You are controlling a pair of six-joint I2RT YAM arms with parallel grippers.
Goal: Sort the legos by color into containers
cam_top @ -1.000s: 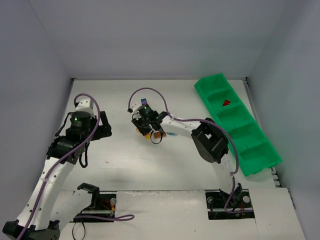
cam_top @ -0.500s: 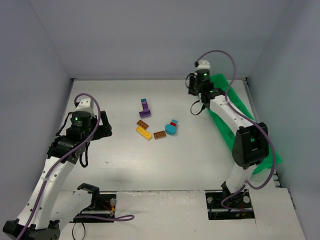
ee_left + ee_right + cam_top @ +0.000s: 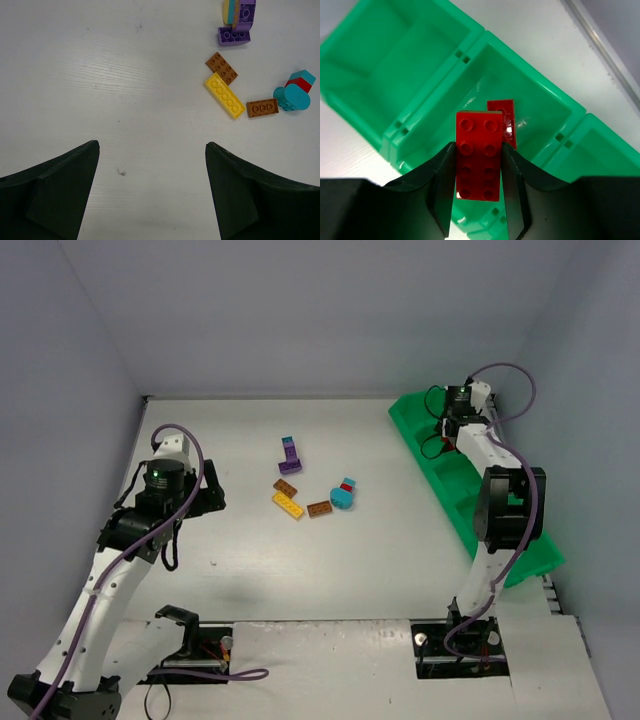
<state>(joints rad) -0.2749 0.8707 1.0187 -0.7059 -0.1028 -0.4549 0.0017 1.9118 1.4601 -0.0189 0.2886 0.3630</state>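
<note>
Red eight-stud brick [image 3: 477, 155], clamped at its long sides between the two fingers of the right gripper [image 3: 479, 150], studs facing the wrist camera. Directly beneath this gripper lies a compartment of the bright green tray [image 3: 470, 37], with a neighbouring compartment on each side. A second red brick [image 3: 502, 125] rests on the floor of that same compartment, just beyond the far end of the held brick and partly hidden by it. In the overhead view the right gripper [image 3: 455, 422] hangs over the far part of the tray [image 3: 520, 560].

The left gripper [image 3: 151, 145] is spread wide and grasps nothing; it hovers above bare white worktop [image 3: 100, 75]. The unsorted legos lie ahead of it and to its right, well apart from its fingers:
- a yellow plate [image 3: 224, 95], nearest;
- a brown brick [image 3: 221, 67] touching the yellow plate's far side;
- a second brown brick [image 3: 262, 107] just right of the yellow plate;
- a teal piece [image 3: 292, 97] further right, with a small red brick [image 3: 299, 83] against it;
- a purple piece [image 3: 237, 25], farthest ahead.

Overhead, the left gripper [image 3: 205, 498] sits left of this cluster.
</note>
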